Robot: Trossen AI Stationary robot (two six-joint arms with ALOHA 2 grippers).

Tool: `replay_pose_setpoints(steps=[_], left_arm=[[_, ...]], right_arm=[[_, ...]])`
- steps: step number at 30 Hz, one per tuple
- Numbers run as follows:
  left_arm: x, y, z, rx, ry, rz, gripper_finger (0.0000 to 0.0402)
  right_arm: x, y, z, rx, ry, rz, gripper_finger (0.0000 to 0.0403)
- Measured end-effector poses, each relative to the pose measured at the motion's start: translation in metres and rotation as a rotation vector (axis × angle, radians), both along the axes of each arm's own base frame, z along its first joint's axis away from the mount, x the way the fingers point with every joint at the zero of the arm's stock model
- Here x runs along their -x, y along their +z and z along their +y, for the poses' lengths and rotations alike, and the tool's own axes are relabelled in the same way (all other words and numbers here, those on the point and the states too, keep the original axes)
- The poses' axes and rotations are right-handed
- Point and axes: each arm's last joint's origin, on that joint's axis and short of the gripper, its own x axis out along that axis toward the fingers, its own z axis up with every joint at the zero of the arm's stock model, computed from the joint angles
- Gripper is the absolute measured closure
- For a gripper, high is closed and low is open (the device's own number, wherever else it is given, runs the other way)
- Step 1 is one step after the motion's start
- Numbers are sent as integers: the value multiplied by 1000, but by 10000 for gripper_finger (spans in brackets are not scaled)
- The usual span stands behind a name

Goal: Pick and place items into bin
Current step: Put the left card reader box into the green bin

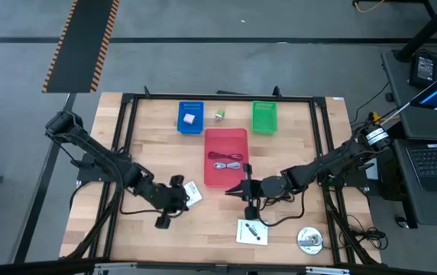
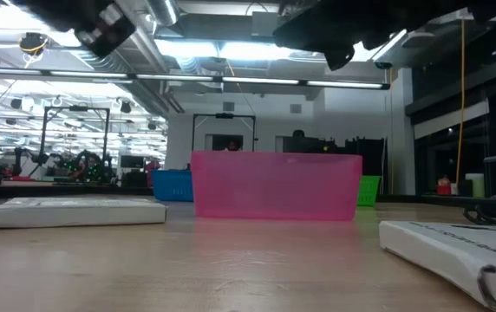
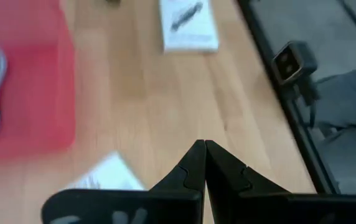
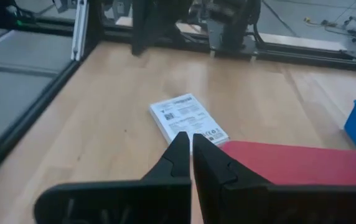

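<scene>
White packet [image 1: 192,192] lies just beside the red bin [image 1: 225,157] — left gripper [image 1: 174,200] nearest, fingers pressed together, empty — right gripper [image 1: 247,188] likewise closed.

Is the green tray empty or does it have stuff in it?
Empty, it looks. From above, the green tray shows only bare green floor, while the red bin holds a coiled cable.

A red tray [image 1: 225,143] holds white and reddish cables [image 1: 227,162]; blue tray [image 1: 190,118], green tray [image 1: 263,117].
</scene>
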Motion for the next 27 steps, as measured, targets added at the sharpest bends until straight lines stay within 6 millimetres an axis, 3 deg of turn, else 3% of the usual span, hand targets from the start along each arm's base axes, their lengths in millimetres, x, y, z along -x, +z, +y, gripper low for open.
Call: replay_pose_setpoints(steps=[5,9,18,27], left_arm=[[13,-9,-3,1,125,123,398],[22,-14,-3,-15,175,206,398],[39,-21,-1,-116,270,302,400],[40,-34,-5,-193,291,348,398]], right_arm=[[-8,7,9,-35,3,-12,401],[-29,7,21,35,28,19,401],[-78,-10,46,219,63,337,398],[-100,-8,59,349,142,325,341]])
